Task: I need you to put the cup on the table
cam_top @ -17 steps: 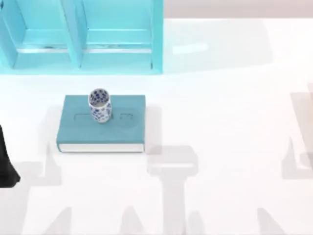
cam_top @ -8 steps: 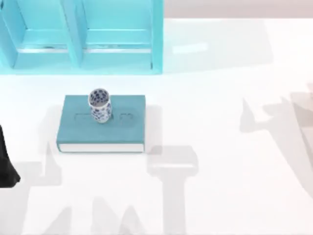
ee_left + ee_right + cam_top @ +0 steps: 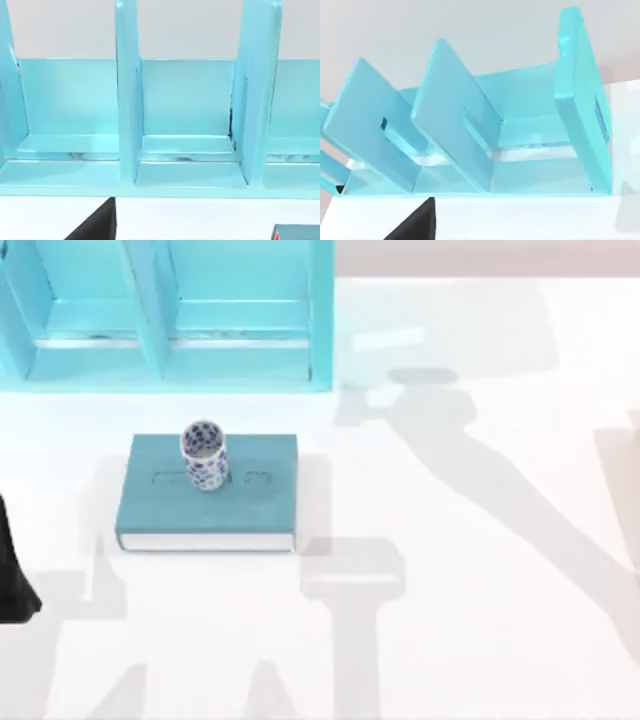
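The small white cup (image 3: 204,455) with blue dots stands upright on a teal book (image 3: 210,502), toward the book's back edge. The book lies flat on the glossy white table (image 3: 450,540), left of centre. A dark part of my left arm (image 3: 12,570) shows at the table's left edge, well apart from the book and cup. In the left wrist view a corner of the book (image 3: 297,232) peeks in below the shelf. A long grey shadow (image 3: 500,490) of an arm stretches from the right side toward the back centre of the table.
A light-blue shelf unit (image 3: 165,315) with upright dividers stands at the back left, behind the book. Both wrist views face it, from the left (image 3: 190,125) and from the right (image 3: 470,135). White table surface spreads in front of and right of the book.
The arm shadow on the right has swept from the table's right edge toward the back centre, near the shelf. The cup, the book and the left arm have not moved.
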Controlling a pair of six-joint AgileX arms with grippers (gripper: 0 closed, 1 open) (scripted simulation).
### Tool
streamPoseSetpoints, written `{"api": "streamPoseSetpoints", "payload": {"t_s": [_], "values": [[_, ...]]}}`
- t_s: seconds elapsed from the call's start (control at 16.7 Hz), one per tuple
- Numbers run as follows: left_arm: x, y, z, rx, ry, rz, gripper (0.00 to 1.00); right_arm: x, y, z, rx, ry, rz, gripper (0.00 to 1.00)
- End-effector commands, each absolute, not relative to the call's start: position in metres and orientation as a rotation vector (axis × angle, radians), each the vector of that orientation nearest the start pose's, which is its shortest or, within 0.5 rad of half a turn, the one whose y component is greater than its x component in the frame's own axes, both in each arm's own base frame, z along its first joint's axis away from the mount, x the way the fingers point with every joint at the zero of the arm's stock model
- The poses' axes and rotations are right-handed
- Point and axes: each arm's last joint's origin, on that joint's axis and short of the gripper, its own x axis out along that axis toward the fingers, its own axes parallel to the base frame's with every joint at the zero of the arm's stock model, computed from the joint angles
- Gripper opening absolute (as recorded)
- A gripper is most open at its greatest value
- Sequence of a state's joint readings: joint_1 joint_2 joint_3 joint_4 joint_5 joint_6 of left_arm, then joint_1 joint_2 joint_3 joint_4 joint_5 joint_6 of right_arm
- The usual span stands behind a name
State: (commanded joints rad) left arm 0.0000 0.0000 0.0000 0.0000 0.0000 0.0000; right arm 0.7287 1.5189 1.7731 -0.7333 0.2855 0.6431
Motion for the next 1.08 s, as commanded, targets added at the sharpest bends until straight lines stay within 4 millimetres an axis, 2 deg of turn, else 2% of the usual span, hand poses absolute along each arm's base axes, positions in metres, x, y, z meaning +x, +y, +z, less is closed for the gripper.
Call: {"api": "streamPoseSetpoints", "payload": {"t_s": [0.12,0.3,0.42,0.54,0.66,0.78,1.08], "values": [[0.106,-0.001,0.16,0.0,0.0,0.0,1.0,0.261,0.263,0.421,0.358,0.637,0.263,1.0],[0.106,-0.001,0.16,0.0,0.0,0.0,1.0,0.279,0.335,0.371,0.28,0.776,0.188,1.0],[0.106,-0.001,0.16,0.0,0.0,0.0,1.0,0.283,0.372,0.33,0.206,0.853,0.128,1.0],[0.106,-0.001,0.16,0.0,0.0,0.0,1.0,0.283,0.399,0.292,0.128,0.911,0.071,1.0],[0.106,-0.001,0.16,0.0,0.0,0.0,1.0,0.28,0.415,0.263,0.063,0.949,0.026,1.0],[0.106,-0.001,0.16,0.0,0.0,0.0,1.0,0.278,0.423,0.246,0.022,0.969,-0.001,1.0],[0.106,-0.001,0.16,0.0,0.0,0.0,1.0,0.277,0.424,0.242,0.012,0.973,-0.007,1.0]]}}
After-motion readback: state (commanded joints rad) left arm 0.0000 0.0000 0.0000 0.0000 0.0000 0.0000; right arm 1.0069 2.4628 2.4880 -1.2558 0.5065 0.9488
